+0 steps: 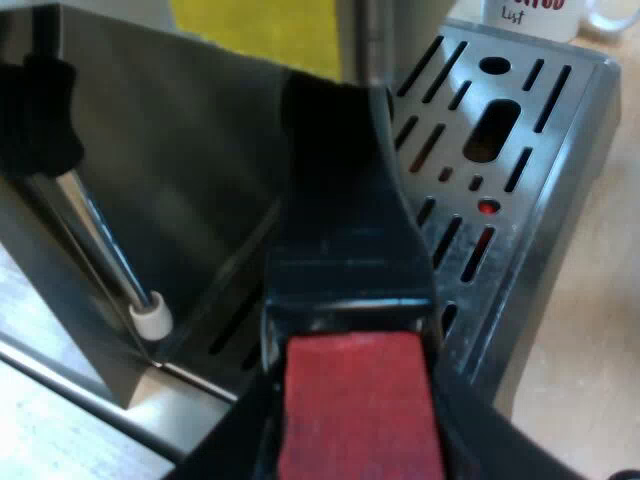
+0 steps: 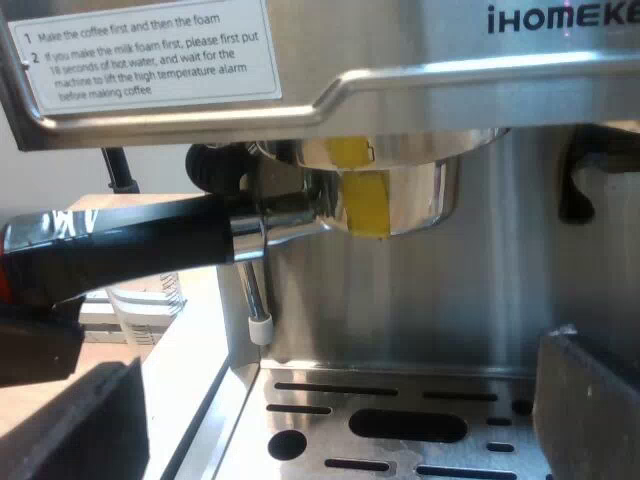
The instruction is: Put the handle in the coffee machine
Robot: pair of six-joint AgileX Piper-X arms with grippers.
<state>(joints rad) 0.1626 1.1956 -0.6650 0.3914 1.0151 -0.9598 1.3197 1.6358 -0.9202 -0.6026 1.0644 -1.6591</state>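
left tool [image 1: 360, 445] – clamped on the holder [image 1: 350, 290] by its red end | holder's basket snug up under the espresso machine [image 2: 520, 90] front | right tool [image 2: 335, 365] – fingers apart, in front of the machine

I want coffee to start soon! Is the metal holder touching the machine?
Touching. The right wrist view shows the metal holder seated up in the espresso machine, no gap at its rim.

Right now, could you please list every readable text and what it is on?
"1 Make the coffee first and then the foam": sticker on the coffee machine.
"2 If you make the milk foam first, please first put 18 seconds of hot water, and wait for the machine to lift the high temperature alarm before making coffee": same sticker.
"iHOMEKE", cut off: machine's front.
"List": mug; red word above cut off.
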